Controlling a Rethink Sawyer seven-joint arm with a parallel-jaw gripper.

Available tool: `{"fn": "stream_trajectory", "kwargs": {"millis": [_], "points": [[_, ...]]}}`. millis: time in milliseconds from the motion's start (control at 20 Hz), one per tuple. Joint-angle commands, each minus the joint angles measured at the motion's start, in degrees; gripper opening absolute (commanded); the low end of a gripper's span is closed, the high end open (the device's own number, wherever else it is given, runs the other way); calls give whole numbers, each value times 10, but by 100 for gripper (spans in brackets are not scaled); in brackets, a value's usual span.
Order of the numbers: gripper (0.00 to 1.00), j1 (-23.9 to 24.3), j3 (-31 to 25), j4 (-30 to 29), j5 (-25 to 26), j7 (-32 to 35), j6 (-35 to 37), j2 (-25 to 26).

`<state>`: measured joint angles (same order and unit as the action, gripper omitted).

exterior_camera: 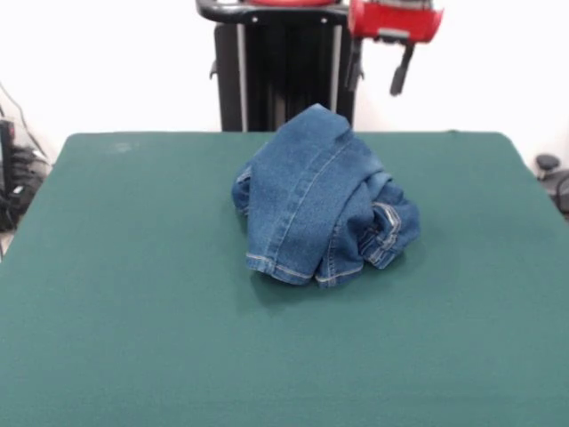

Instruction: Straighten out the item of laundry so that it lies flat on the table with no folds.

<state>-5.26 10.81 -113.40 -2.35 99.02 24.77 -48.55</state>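
Claw (378, 76): red housing at the picture's top edge, drawn back above the table's far side, right of the black pedestal (276, 71). Two dark fingers (401, 71) hang down with a gap between them, holding nothing; well clear of the cloth.

Jeans (320, 200): blue denim, bunched in a rumpled heap near the table's middle, slightly toward the far edge. Folded over itself, hems at the near bottom, tan stitching visible.

Table (124, 294): dark green cover, bare around the heap.

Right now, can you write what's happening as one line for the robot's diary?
jeans: crumpled heap, mid-table, not flat | table: green | pincer: raised behind heap, off jeans, holding nothing | step: straightening not begun
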Motion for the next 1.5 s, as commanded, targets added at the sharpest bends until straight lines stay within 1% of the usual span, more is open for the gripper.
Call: {"fn": "stream_trajectory", "kwargs": {"millis": [50,150,400,550,700,750,850,1100,1200,1300,1500], "points": [[100,-16,2,23,-58,198,-98,85],[100,-20,17,47,-57,197,-118,119],[100,-17,36,103,-60,182,-123,185],[100,-16,46,112,-62,185,-151,218],[100,-6,45,112,-65,186,-185,233],[100,-2,44,118,-64,180,-185,237],[100,13,32,122,-64,172,-189,243],[100,36,6,124,-69,176,-232,257],[100,52,-11,129,-67,163,-221,254],[100,65,-31,127,-72,154,-181,240],[100,64,-33,132,-74,136,-95,204]]}}
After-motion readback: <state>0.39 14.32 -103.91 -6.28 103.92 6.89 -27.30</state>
